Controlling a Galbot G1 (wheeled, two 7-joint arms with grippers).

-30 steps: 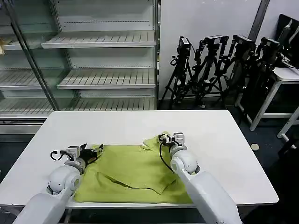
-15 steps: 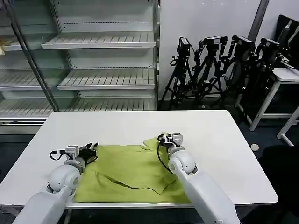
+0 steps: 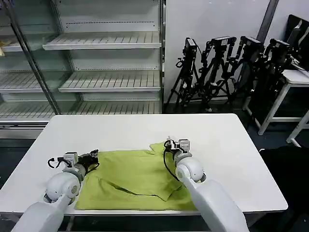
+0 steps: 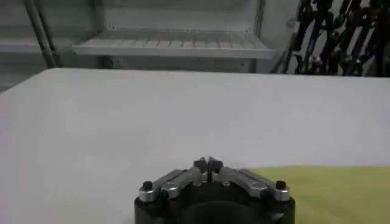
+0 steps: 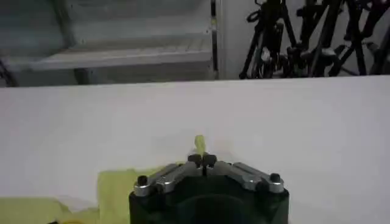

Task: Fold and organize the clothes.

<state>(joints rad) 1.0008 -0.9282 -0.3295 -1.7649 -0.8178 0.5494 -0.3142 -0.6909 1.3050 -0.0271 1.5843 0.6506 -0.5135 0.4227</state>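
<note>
Left gripper slid left off the shirt, jaws together empty; right gripper pinches the far sleeve (fold ongoing).

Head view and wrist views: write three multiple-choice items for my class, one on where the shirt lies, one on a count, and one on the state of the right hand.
1. Where does the lime yellow-green cotton T-shirt lie on the white rectangular table?
A. At the far edge, by the shelves
B. At the near edge, close to the robot
C. Hanging off the right side

2. How many garments lie on the table?
A. One
B. Two
C. Three

3. How is the right hand?
A. Wide open above bare table
B. Holding a tripod
C. Shut, pinching a tip of the shirt

Answers:
1 B, since the head view shows the shirt spread along the near edge.
2 A, as there is a single shirt.
3 C, because the right wrist view shows the fingertips meeting with yellow-green cloth poking out.
</note>
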